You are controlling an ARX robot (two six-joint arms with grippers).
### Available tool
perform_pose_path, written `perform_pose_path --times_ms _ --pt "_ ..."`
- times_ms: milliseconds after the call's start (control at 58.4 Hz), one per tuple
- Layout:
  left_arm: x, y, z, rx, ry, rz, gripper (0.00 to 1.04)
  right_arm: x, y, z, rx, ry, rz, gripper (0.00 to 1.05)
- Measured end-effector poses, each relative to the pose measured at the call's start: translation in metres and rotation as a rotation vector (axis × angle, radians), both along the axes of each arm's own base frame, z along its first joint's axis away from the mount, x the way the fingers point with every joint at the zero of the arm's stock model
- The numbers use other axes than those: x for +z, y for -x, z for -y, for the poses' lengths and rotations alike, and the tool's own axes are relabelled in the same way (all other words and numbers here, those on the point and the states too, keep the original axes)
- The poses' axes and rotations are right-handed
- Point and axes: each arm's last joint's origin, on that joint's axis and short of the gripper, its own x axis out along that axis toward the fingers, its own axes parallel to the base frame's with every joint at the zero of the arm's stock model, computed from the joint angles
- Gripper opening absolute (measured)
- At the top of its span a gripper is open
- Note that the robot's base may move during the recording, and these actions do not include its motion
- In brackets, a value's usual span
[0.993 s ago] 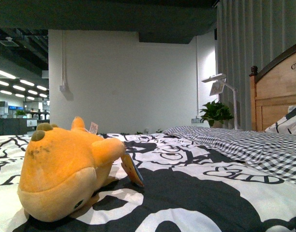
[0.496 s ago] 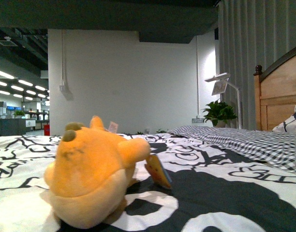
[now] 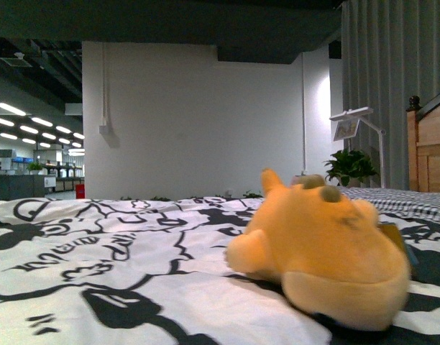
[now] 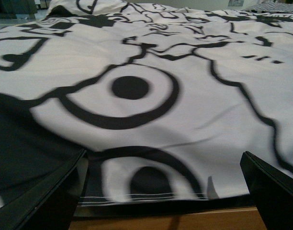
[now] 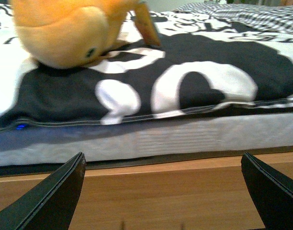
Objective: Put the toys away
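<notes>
Facing the bed edge [image 5: 185, 134], left gripper [image 4: 162, 191] and right gripper [image 5: 163, 191] hang spread wide; toy [image 3: 328, 251] lower right in front view.

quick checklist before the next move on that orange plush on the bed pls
1. Plush toy found, lying on the bed cover: ok.
2. Right end effector open and empty: ok.
3. Left end effector open and empty: ok.
4. Toy lined up with the right end effector: not ok, it lies well ahead and off to one side.
5. Where the toy goes: cannot tell, no box or bin shows in any view.
</notes>
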Motion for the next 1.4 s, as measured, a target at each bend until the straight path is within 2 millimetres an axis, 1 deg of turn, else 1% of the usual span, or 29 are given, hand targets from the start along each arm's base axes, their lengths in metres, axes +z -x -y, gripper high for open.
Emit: perform_pose_path --times_ms 394,411,496,582,702,873,993,1130,1215,1404 --pt "0.000 0.000 0.000 0.002 0.000 0.000 0.98 0.000 0.000 0.000 0.004 0.000 -0.002 0.98" --pt "0.000 0.000 0.000 0.002 0.000 0.000 0.98 -0.001 0.000 0.000 -0.006 -0.001 -0.007 0.98" --pt "0.000 0.000 0.000 0.002 0.000 0.000 0.98 -0.004 0.000 0.000 -0.159 -0.058 -0.128 0.98" --pt "0.000 0.000 0.000 0.001 0.000 0.000 0.98 -0.008 -0.002 0.000 -0.228 -0.078 -0.169 0.98" --pt "0.000 0.000 0.000 0.001 0.000 0.000 0.98 -0.002 -0.006 -0.004 -0.227 -0.101 -0.143 0.98" --pt "0.000 0.000 0.000 0.001 0.000 0.000 0.98 0.015 -0.017 -0.009 -0.196 -0.124 -0.086 0.98" --pt "0.000 0.000 0.000 0.001 0.000 0.000 0.98 0.031 -0.036 -0.015 -0.165 -0.146 -0.021 0.98" --pt "0.000 0.000 0.000 0.001 0.000 0.000 0.98 0.054 -0.070 -0.020 -0.149 -0.156 0.069 0.98" --pt "0.000 0.000 0.000 0.001 0.000 0.000 0.98 0.063 -0.088 -0.024 -0.140 -0.148 0.108 0.98" --pt "0.000 0.000 0.000 0.001 0.000 0.000 0.98 0.075 -0.127 -0.030 -0.142 -0.096 0.169 0.98"
